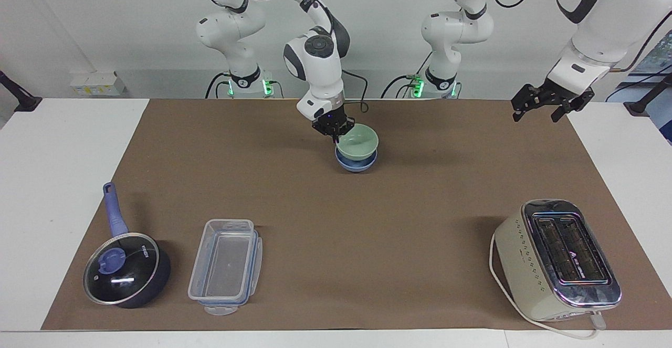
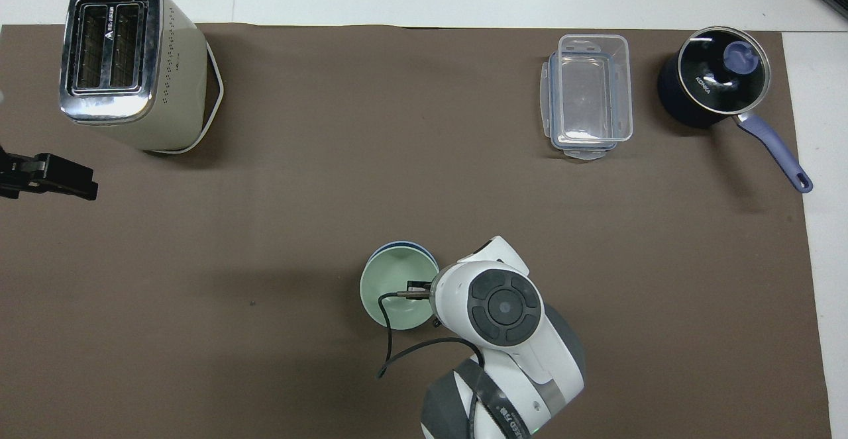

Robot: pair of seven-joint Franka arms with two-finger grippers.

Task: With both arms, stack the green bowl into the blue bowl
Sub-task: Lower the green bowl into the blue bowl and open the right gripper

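The pale green bowl [image 1: 358,142] sits in the mouth of the light blue bowl [image 1: 357,164], in the middle of the mat close to the robots. My right gripper [image 1: 334,130] is shut on the green bowl's rim, on the side toward the right arm's end. In the overhead view the green bowl [image 2: 392,291] covers most of the blue bowl [image 2: 397,247], whose rim shows as a thin crescent, and the right wrist hides the gripper. My left gripper [image 1: 537,115] hangs open and empty over the mat's edge at the left arm's end [image 2: 46,177].
A cream toaster [image 1: 556,259] stands far from the robots at the left arm's end. A clear plastic container [image 1: 226,266] and a dark lidded pot [image 1: 126,269] with a blue handle lie far from the robots at the right arm's end. The brown mat [image 1: 367,222] covers the table.
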